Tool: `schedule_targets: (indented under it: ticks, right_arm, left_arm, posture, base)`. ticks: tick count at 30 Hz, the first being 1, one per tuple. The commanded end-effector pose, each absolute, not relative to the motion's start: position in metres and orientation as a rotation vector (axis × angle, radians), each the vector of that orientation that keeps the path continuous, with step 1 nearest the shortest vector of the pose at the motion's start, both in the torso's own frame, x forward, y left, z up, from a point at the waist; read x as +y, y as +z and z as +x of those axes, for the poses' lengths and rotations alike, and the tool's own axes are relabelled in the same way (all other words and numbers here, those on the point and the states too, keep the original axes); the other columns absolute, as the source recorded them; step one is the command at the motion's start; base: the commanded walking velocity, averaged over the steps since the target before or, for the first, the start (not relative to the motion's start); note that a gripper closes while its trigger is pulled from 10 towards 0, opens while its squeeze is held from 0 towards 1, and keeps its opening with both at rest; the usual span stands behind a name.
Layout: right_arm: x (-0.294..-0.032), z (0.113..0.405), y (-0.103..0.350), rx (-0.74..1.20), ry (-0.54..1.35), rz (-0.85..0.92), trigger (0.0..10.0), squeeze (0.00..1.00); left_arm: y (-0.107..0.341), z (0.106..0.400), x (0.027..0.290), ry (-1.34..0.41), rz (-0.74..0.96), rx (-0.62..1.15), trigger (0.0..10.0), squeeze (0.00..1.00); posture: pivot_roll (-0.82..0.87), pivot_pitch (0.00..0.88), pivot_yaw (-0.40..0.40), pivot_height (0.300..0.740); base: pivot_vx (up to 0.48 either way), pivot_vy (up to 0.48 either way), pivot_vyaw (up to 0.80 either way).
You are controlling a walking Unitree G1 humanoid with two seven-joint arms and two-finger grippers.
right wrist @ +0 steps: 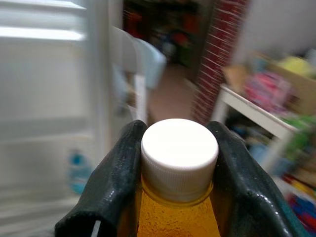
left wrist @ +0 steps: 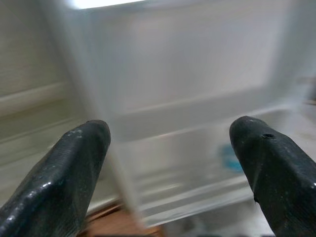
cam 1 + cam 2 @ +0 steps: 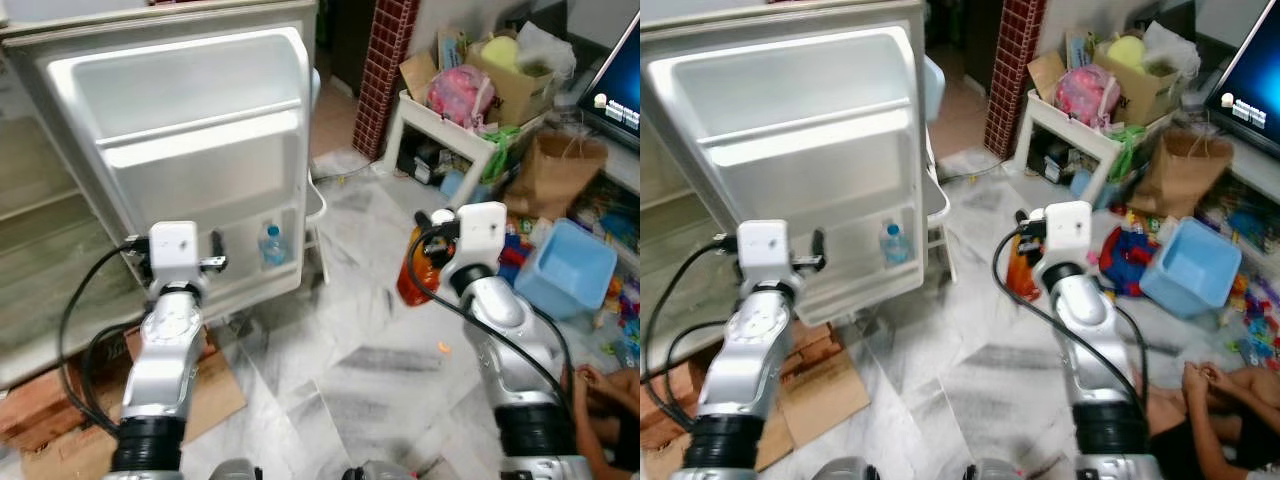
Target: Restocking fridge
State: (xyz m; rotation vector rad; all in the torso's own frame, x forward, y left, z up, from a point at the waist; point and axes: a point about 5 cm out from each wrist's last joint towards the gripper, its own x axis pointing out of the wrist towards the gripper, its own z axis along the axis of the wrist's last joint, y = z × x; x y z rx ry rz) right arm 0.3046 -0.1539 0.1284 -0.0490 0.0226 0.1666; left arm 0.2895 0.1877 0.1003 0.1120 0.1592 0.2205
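While your right tool (image 1: 177, 197) pinched the orange bottle (image 3: 413, 268) just under its cap, your left tool (image 2: 170, 163) stood open, empty. Risk noted: a neck-only grip could let it swing and clip the fridge door (image 3: 190, 150) shelf beside the water bottle (image 3: 272, 245).

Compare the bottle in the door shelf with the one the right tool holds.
The door bottle is clear with a blue label; the held bottle is orange with a white cap. The door bottle stands in the fridge door's lowest shelf; the held bottle is clamped at its neck by the right tool, away from the fridge. Both are upright.
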Motion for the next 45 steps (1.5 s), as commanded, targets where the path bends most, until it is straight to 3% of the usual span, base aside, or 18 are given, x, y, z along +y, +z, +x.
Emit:
schedule_targets:
  ticks: [1,10,23,37,45]
  right_arm:
    - [-0.143,0.309,0.141,-0.037,0.203,-0.049,10.0,0.0]
    - [-0.144,0.304,0.143,-0.048,0.174,0.008,10.0,0.0]
    - [-0.137,0.292,0.128,0.013,0.191,0.006,10.0,0.0]
    - [-0.133,0.293,0.132,-0.007,0.201,0.033,10.0,0.0]
    - [-0.132,0.293,0.133,-0.015,0.209,0.021,10.0,0.0]
  left_arm:
    - [0.102,0.286,0.192,0.238,0.113,0.158,10.0,0.0]
    - [0.094,0.276,0.187,0.201,0.097,0.189,10.0,0.0]
    - [0.094,0.274,0.172,0.154,0.09,0.21,10.0,0.0]
    - [0.102,0.272,0.168,0.122,0.105,0.16,10.0,0.0]
    - [0.103,0.272,0.166,0.113,0.098,0.149,10.0,0.0]
  posture:
    - [0.04,0.0,-0.031,0.74]
    - [0.03,0.0,-0.013,0.74]
    - [0.03,0.0,-0.009,0.74]
    - [0.04,0.0,-0.004,0.74]
    - [0.04,0.0,-0.003,0.74]
  base:
    - [0.0,0.0,0.8]
    - [0.0,0.0,0.53]
    - [0.0,0.449,0.0]
    - [0.0,0.017,0.0]
    - [0.419,0.0,0.0]
